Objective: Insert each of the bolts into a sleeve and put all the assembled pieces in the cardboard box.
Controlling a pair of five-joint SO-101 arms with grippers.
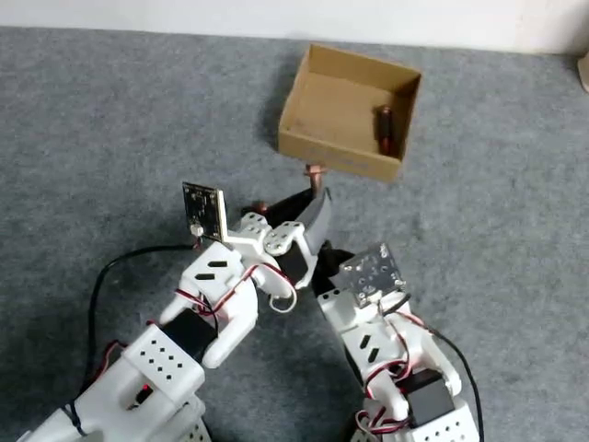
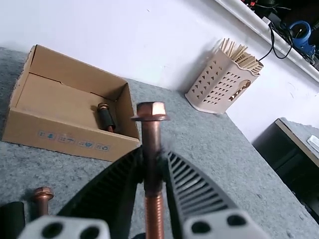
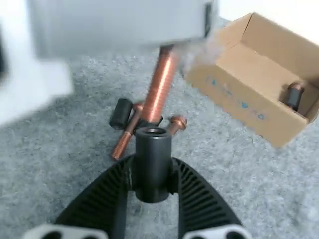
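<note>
Bolt (image 2: 152, 149) gripped mid-shank between left jaws — sleeve (image 3: 152, 157) pinched between right jaws.

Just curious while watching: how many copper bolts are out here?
4 bolts: one in the left gripper, one in the box, two on the carpet. More may be hidden.
</note>
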